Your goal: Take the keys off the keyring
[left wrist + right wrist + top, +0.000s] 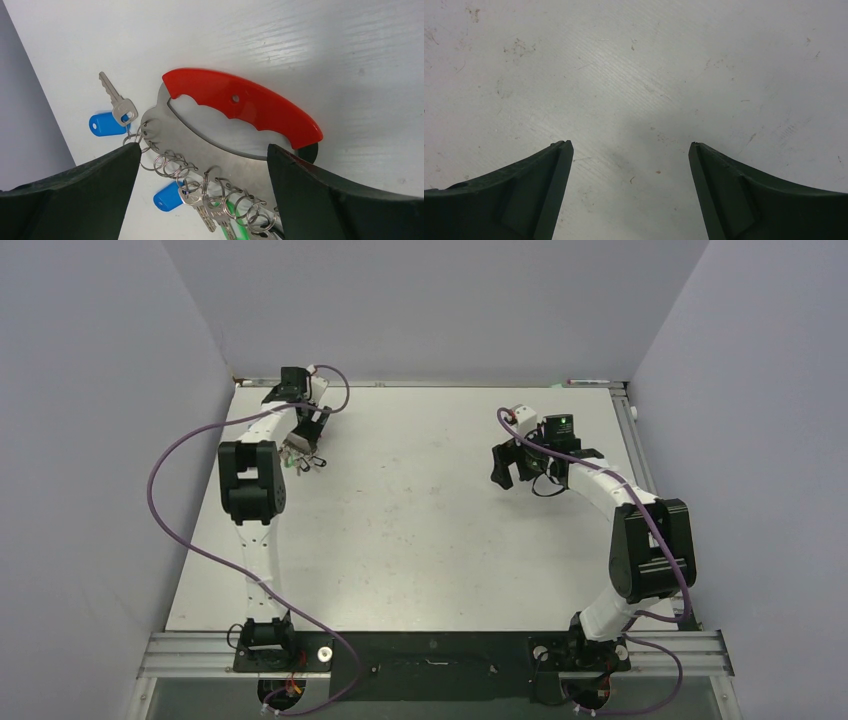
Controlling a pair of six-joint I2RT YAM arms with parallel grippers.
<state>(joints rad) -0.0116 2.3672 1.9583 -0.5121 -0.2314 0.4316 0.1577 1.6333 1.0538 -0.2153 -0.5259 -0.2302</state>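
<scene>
The keyring (240,102) lies on the white table, with a bright red curved grip and a silvery-grey plate (175,132) below it. Several small split rings hang from the plate's holes. One key (117,102) with a blue tag (104,124) lies to the left. More keys (210,212) sit near the bottom with a second blue tag (167,197) and a green tag (242,227). My left gripper (204,146) is open, with one finger on each side of the keyring. In the top view it (298,450) is at the far left, over the bunch (308,462). My right gripper (630,144) is open and empty over bare table, at centre right (510,465).
Grey walls close in the table (420,540) on the left, back and right. The left wall is near the keyring (25,125). Purple cables (170,520) loop along both arms. A metal rail (440,650) runs along the near edge by the arm bases.
</scene>
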